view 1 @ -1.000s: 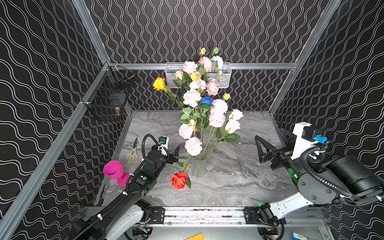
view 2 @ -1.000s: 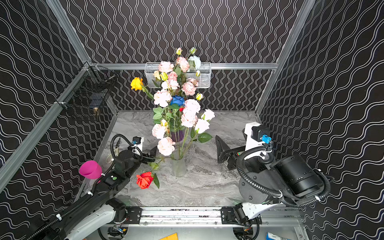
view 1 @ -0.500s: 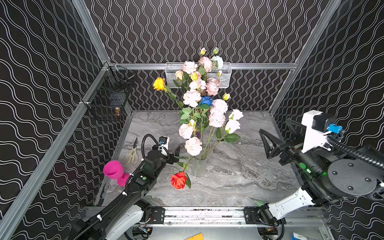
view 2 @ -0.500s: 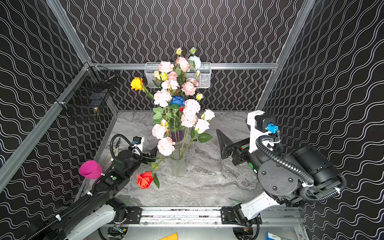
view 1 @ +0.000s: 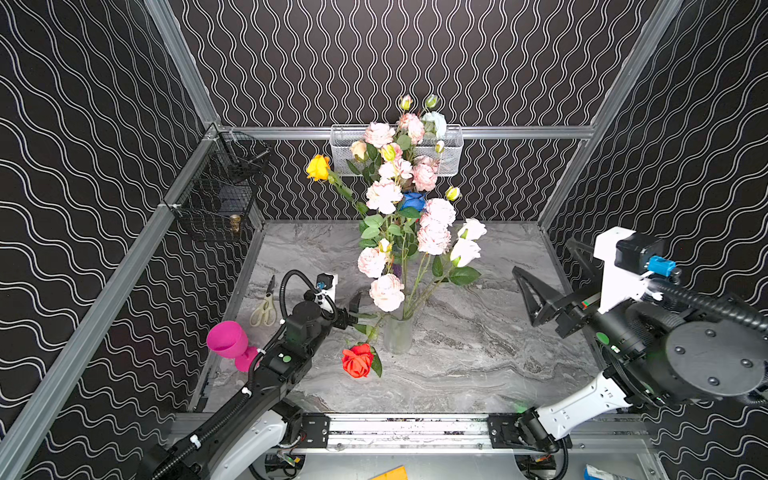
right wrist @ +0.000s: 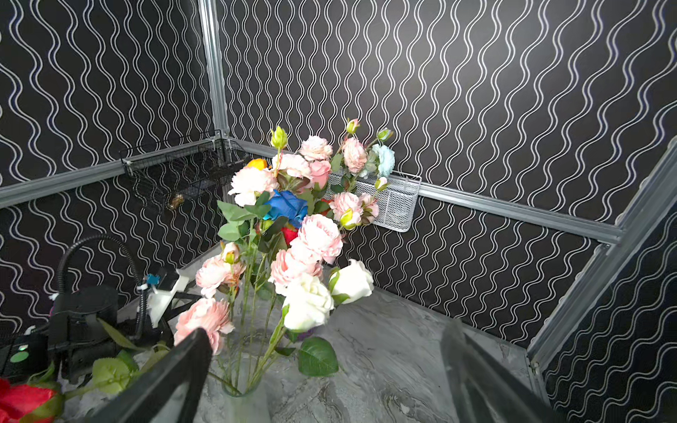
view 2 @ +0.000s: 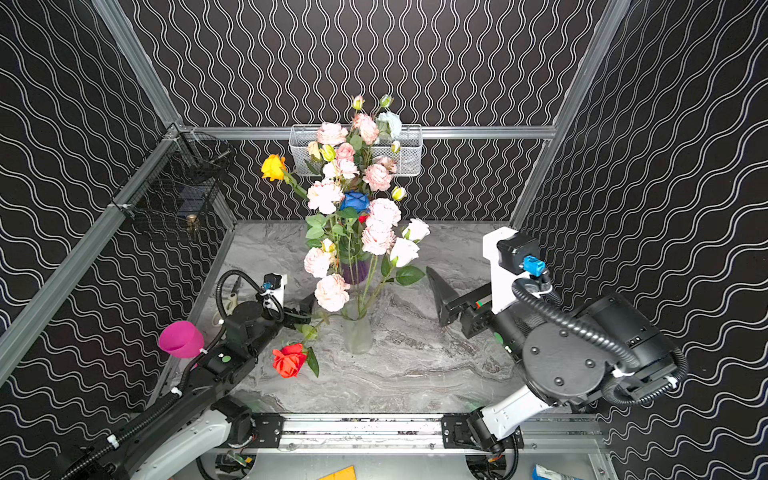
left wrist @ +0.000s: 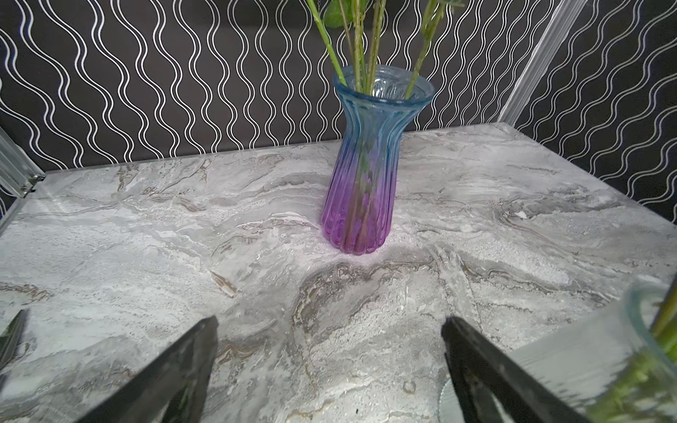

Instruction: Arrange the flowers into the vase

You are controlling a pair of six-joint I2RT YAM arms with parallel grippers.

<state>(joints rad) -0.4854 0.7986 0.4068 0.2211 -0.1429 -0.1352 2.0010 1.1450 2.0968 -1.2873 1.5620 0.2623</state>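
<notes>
— Location of the flowers?
— The flowers (view 1: pixel 382 195) stand bunched in two vases at mid-tabletop (view 1: pixel 478 365): a clear vase (view 1: pixel 397 334) in front, a blue-to-purple vase (left wrist: pixel 366 164) behind it. One red rose (view 1: pixel 356 360) is the exception: its head shows in front of the clear vase.
— Its long axis?
— Head to the front, leafy stem running back toward the clear vase's mouth. Whether the foot sits inside, I cannot tell. I judge that it leans out of the vase rather than lying flat.
— State of the fingers?
— The left fingers (left wrist: pixel 183 359) are spread wide, nothing between them, just beside that stem and aimed at the blue-to-purple vase. The right fingers (right wrist: pixel 176 366) are likewise spread and empty, raised, well apart on the far side of the clear vase.
— Nearer arm?
— The left, plainly. The stem lies off to the clear-vase side of its fingers, not between them, so a regrip calls for turning that way. Risk: pink heads (view 1: pixel 386 293) crowd the approach.
</notes>
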